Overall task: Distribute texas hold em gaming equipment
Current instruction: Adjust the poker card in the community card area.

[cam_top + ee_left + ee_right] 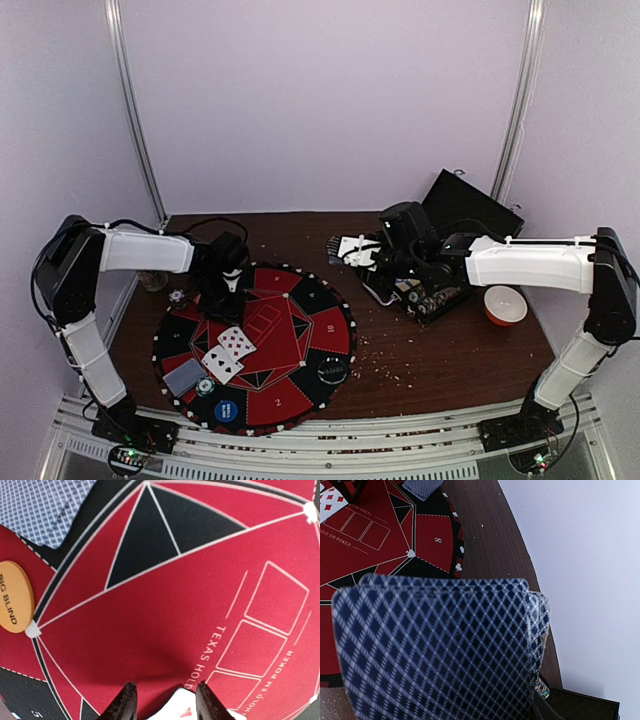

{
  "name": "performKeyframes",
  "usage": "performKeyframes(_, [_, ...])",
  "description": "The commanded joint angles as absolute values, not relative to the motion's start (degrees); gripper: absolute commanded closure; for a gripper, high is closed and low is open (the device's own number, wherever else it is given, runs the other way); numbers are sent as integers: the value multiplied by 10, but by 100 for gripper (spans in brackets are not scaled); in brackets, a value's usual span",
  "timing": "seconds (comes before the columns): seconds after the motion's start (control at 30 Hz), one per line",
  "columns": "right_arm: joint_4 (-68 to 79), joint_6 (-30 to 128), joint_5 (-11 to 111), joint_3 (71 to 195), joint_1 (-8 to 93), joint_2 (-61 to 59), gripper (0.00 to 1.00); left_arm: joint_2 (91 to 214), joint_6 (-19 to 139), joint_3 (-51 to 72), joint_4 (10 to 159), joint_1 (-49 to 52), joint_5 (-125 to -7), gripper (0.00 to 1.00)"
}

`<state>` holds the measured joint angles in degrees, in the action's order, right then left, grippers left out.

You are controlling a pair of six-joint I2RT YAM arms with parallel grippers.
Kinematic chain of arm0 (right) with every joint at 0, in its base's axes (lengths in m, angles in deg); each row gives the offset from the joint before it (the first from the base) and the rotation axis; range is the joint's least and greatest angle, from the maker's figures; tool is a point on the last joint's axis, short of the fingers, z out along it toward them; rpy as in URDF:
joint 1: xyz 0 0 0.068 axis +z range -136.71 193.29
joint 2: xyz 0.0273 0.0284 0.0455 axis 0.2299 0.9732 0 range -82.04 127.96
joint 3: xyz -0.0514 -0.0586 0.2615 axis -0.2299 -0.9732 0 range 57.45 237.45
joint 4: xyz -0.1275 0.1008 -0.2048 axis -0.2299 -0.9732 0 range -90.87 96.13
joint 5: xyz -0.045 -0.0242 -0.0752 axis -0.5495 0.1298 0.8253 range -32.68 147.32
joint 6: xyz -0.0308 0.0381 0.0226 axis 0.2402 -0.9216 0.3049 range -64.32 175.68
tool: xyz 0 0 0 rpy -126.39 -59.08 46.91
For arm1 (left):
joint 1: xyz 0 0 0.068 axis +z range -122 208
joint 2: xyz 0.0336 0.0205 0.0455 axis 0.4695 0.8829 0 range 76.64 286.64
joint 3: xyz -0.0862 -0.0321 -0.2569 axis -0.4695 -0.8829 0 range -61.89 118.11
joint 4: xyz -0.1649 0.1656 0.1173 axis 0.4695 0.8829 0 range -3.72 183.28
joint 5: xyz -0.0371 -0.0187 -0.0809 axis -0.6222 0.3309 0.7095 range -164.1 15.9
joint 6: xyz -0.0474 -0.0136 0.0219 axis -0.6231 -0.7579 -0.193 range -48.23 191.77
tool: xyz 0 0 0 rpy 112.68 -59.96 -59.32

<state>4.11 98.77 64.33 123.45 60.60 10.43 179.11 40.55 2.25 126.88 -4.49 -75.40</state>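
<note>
My left gripper (232, 287) hovers low over the round red-and-black mat (300, 345). Its fingers (125, 704) are apart, and the corner of a face-up white card (182, 707) lies between and beneath them. A yellow BIG BLIND disc (15, 597) and face-down grey-blue cards (50, 510) lie beyond. My right gripper (368, 252) is shut on a fanned deck of cards (350, 250); the deck (440, 650) fills the right wrist view and hides the fingers. On the mat lie two face-up cards (230, 352), a face-down card (184, 377), a striped chip (205, 386), a blue disc (226, 410) and a black disc (333, 370).
The open black hinged case (455, 215) stands at the back right with chips (425, 298) in it. A red bowl (504, 305) sits beside it. One striped chip (178, 296) lies off the mat's left edge. Crumbs dot the brown table (420, 350).
</note>
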Motion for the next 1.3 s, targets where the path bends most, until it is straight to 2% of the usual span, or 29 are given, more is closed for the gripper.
performKeyframes(0.0, [42,979,640,1228,605,83,57,1768,407,40,1267,-26,-755,57])
performKeyframes(0.2, [38,979,640,1227,605,82,57,1741,418,13,1274,5,-778,58])
performKeyframes(0.27, [39,979,639,1228,605,83,57,1744,419,0,1281,6,-790,64])
performKeyframes(0.37, [40,980,638,1230,605,84,57,1747,419,-17,1279,7,-786,77])
performKeyframes(0.43, [39,980,638,1231,605,85,57,1747,421,-26,1278,6,-779,82])
performKeyframes(0.83, [38,981,638,1231,605,88,57,1736,439,-48,1281,-31,-706,84])
performKeyframes(1.27, [37,981,638,1231,605,85,57,1734,441,-42,1329,-31,-736,84])
